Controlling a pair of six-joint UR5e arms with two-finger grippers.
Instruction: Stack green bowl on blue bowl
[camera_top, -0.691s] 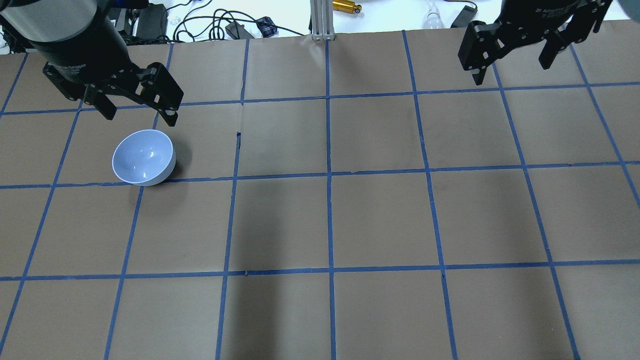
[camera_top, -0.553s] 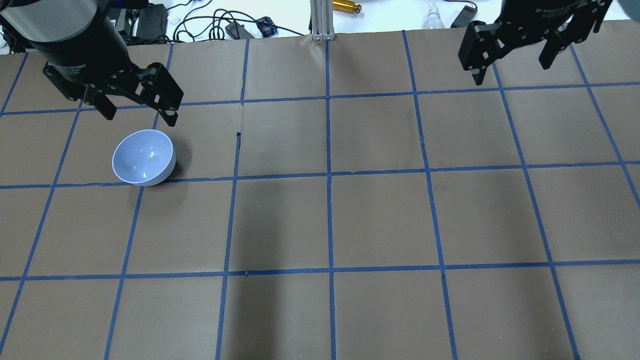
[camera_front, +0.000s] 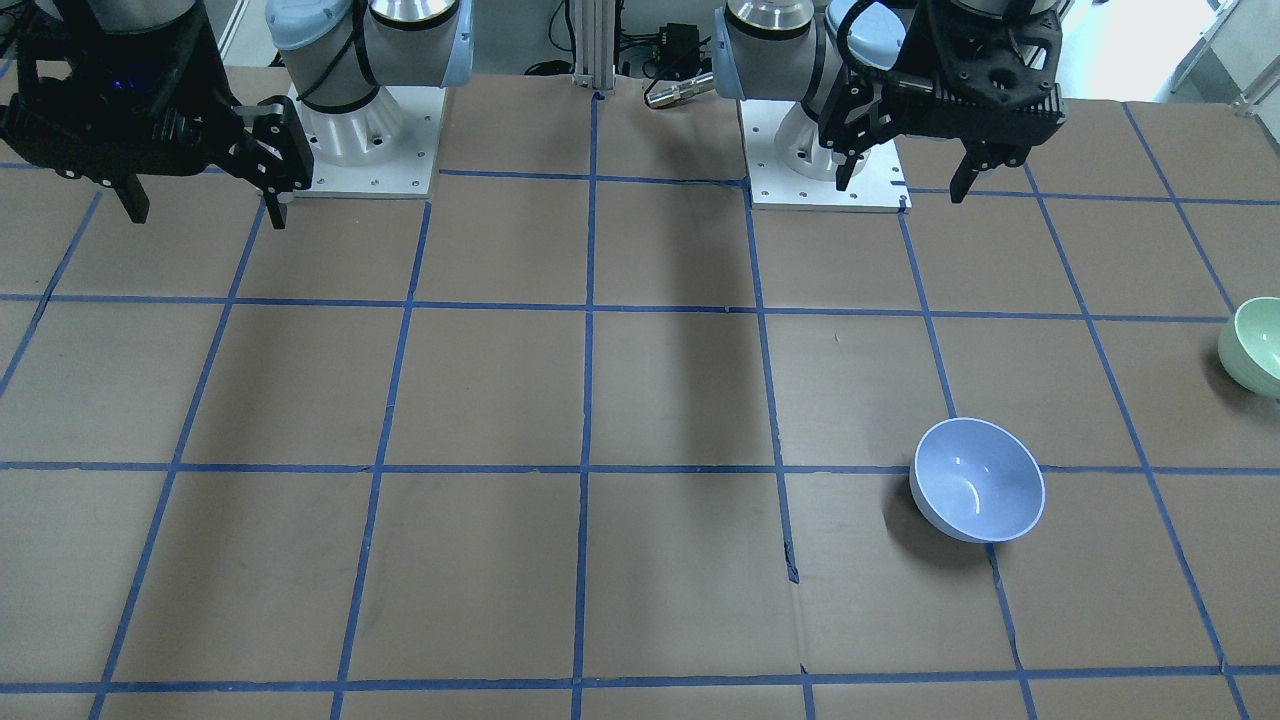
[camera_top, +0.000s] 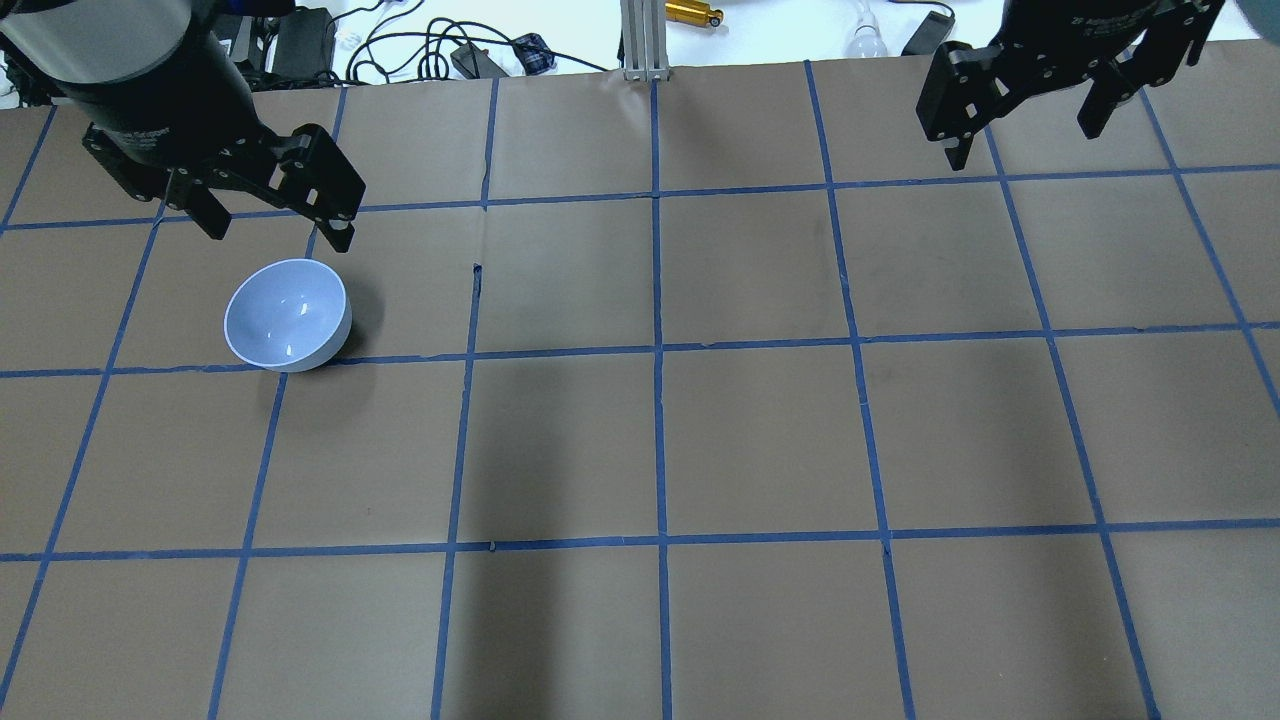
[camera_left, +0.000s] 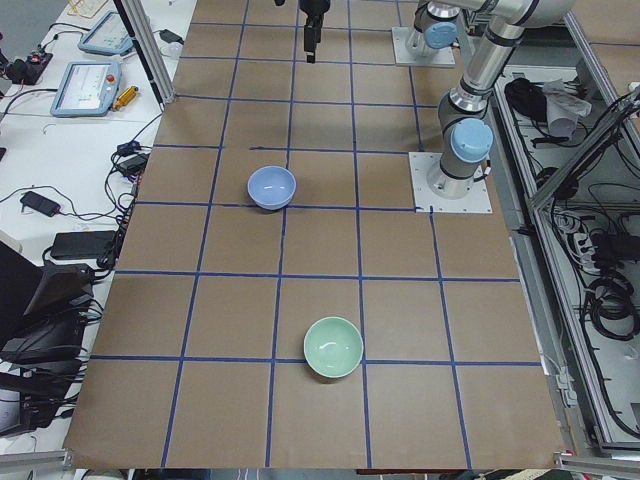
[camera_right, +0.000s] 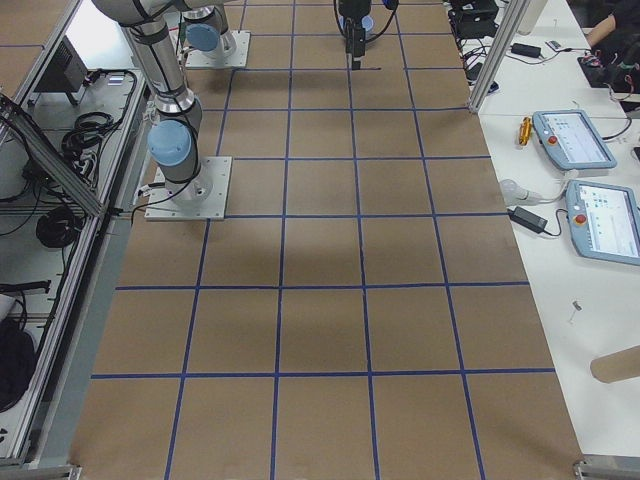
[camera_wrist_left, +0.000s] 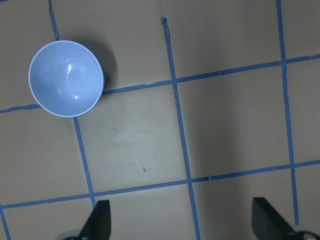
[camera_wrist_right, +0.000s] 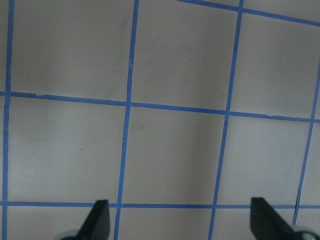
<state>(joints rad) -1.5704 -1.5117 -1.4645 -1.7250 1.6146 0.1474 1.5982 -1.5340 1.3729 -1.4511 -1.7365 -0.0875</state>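
Note:
The blue bowl (camera_top: 287, 315) stands upright on the brown gridded table, on the robot's left side; it also shows in the front view (camera_front: 978, 493), the left side view (camera_left: 271, 187) and the left wrist view (camera_wrist_left: 66, 78). The green bowl (camera_front: 1255, 345) stands upright further out to the robot's left, cut by the front view's right edge; it shows whole in the left side view (camera_left: 333, 346) and is out of the overhead view. My left gripper (camera_top: 278, 232) hangs open and empty above the table, beside the blue bowl. My right gripper (camera_top: 1022, 145) is open and empty, far to the right.
Cables and power bricks (camera_top: 470, 55) and an aluminium post (camera_top: 640, 40) lie beyond the table's far edge. The two arm bases (camera_front: 360, 150) (camera_front: 820, 160) stand on white plates. Tablets (camera_right: 580, 140) lie on the side bench.
My left gripper has not moved in the overhead view, still open. The blue bowl and the right gripper have not moved.

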